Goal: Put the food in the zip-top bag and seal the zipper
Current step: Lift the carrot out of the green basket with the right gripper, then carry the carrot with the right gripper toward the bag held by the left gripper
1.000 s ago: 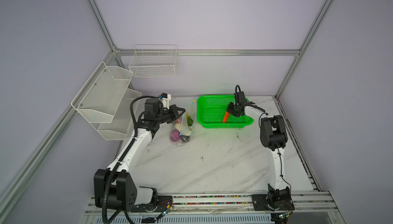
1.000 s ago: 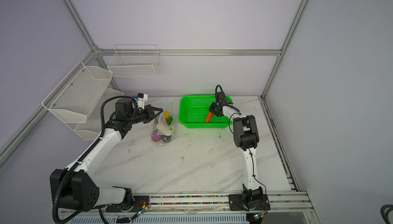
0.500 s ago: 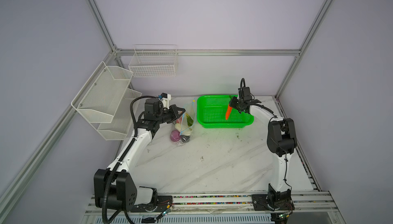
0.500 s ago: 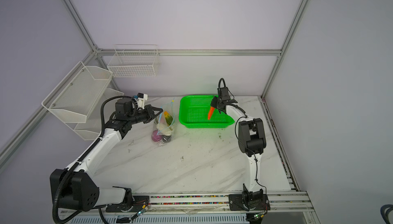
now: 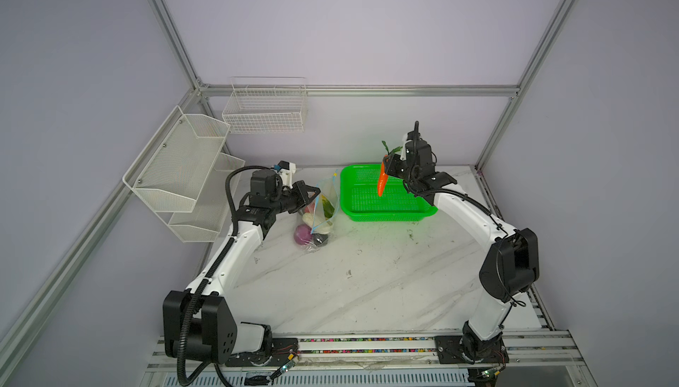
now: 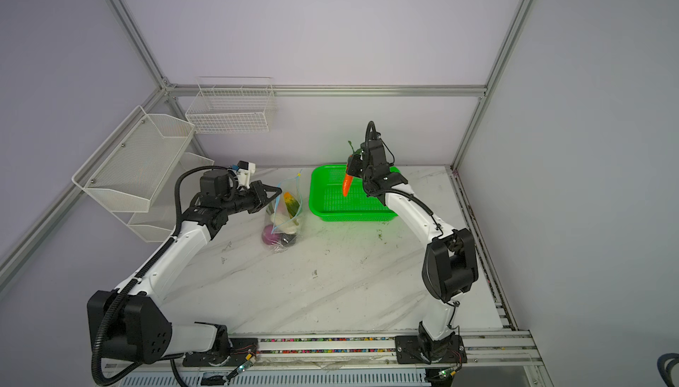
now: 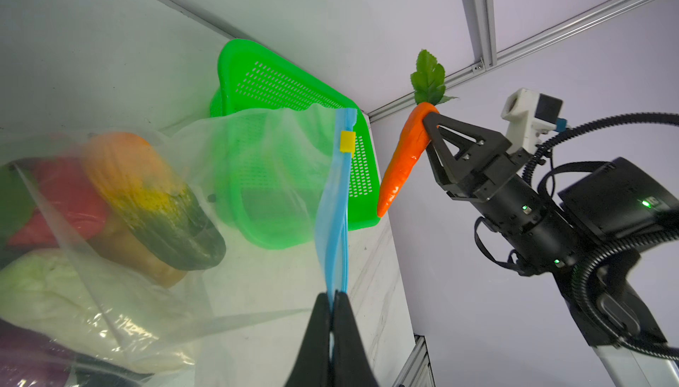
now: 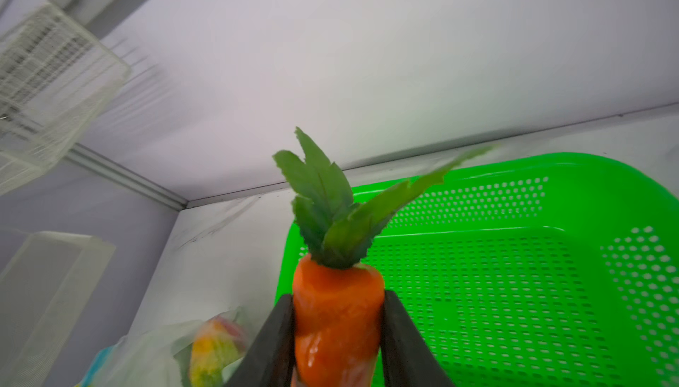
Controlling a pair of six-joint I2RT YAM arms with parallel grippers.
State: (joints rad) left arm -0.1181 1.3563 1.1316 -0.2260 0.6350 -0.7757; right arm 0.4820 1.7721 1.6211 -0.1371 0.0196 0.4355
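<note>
Carrot point(image 5: 381, 183) in right hand point(image 5: 387, 163)

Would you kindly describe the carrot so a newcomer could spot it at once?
Find the green perforated basket at the back of the table. Above it the right gripper clamps the carrot. It alone hangs in the air, orange and leaf-topped, outside the clear bag.

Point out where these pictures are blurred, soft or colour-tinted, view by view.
Right wrist view: motion blur smears the wire basket and the leaf tip; the carrot is fairly sharp. Left wrist view: vegetables inside the zip-top bag look soft; the carrot is crisp. Both top views: sharp overall, but the green basket glows oversaturated and tints the table beside it.
</note>
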